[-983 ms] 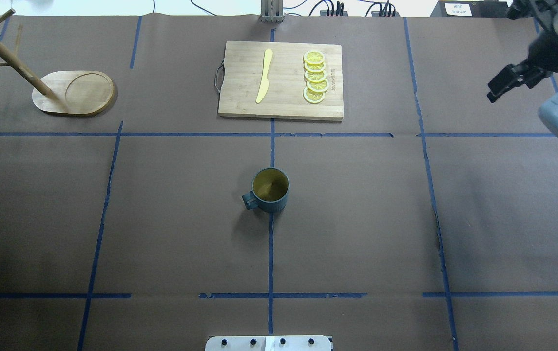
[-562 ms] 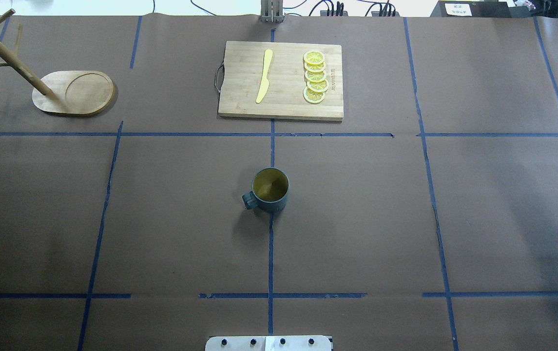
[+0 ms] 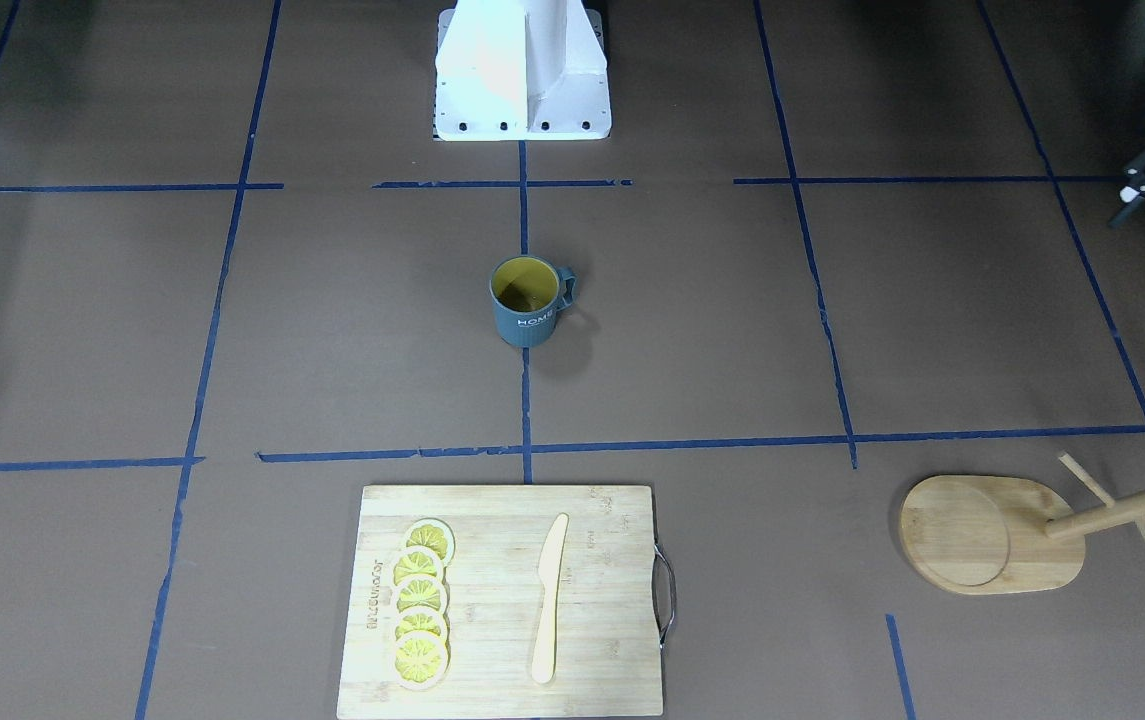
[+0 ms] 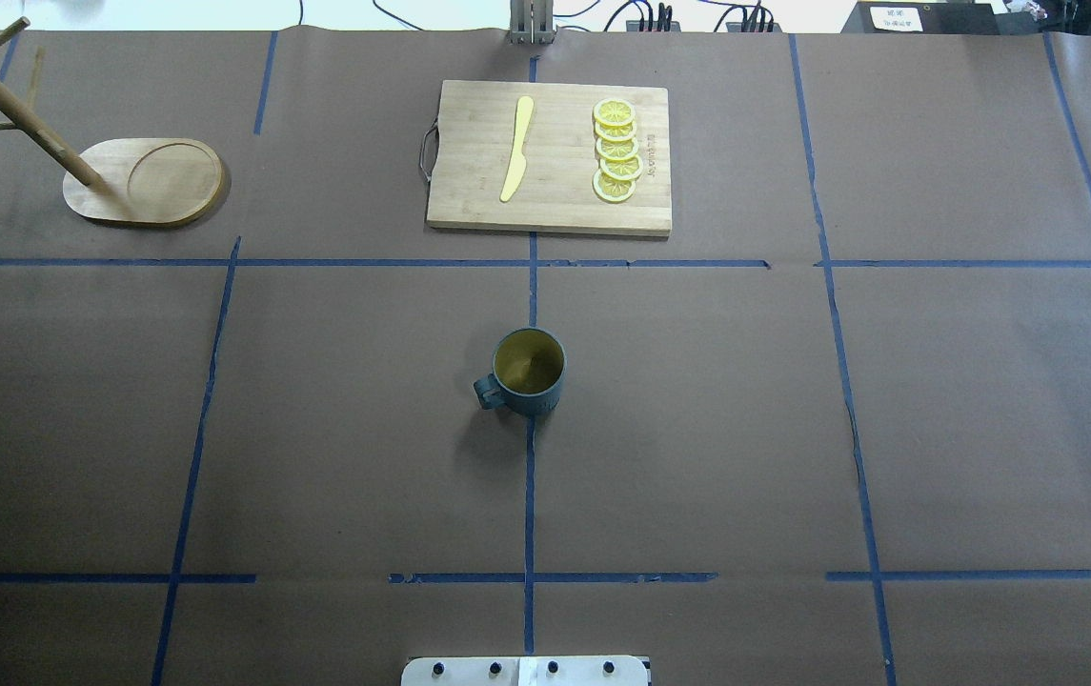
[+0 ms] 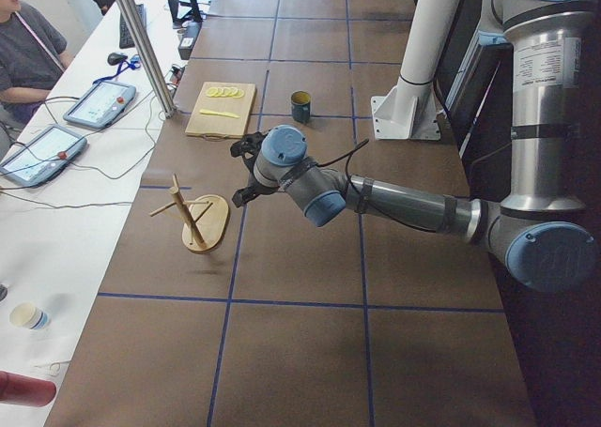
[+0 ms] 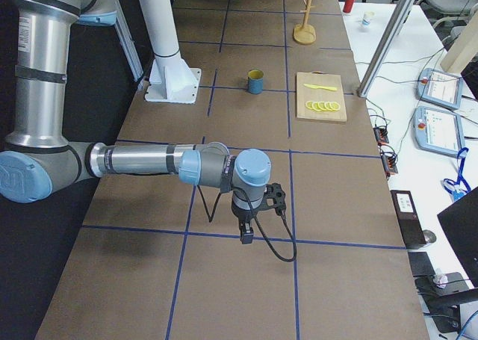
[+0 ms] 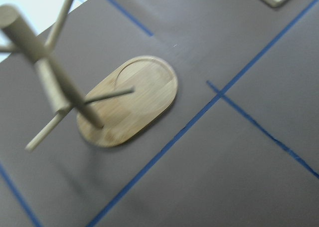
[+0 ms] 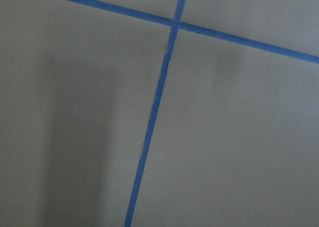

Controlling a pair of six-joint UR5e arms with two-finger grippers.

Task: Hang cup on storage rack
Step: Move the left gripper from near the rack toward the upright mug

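Nothing of the task looked done yet. Nearest the robot's base (image 4: 526,670), the cup (image 4: 528,372) stood upright on the worktop (image 4: 793,429), handle toward the robot's left, and no arm touched it. The right arm (image 6: 149,161) hung well off to its side, and its jaws stood wide open. The left arm (image 5: 394,202) hovered near the storage rack (image 4: 173,176) (its jaws were wide open too). The rack's pegs were bare, so grasping, carrying and hanging all remained.
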